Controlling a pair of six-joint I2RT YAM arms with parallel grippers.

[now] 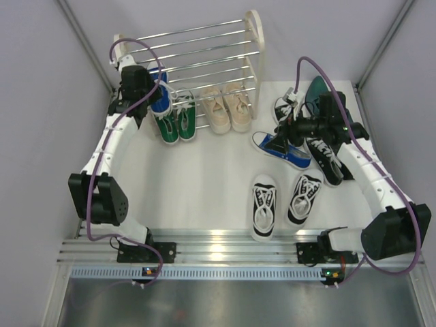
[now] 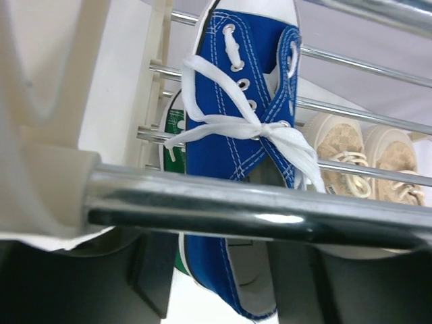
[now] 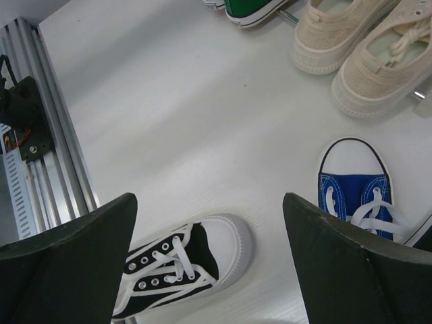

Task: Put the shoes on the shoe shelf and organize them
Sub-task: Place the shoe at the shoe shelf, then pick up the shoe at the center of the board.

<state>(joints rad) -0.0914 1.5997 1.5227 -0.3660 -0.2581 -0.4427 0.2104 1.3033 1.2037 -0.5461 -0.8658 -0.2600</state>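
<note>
Right gripper [image 3: 209,199] jaws wide apart over white table [image 3: 169,121]. Black-and-white sneaker [image 3: 172,266] near left finger; blue sneaker [image 3: 351,196] beside right finger. Beige pair [image 3: 358,47] beyond.

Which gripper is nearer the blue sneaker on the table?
Right. The right gripper hangs open over the toe end of the blue sneaker on the table. The left gripper is far across at the shoe shelf, by the other blue sneaker.

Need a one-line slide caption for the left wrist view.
Blue sneaker resting on the shoe shelf rods, beige pair beyond.
</note>
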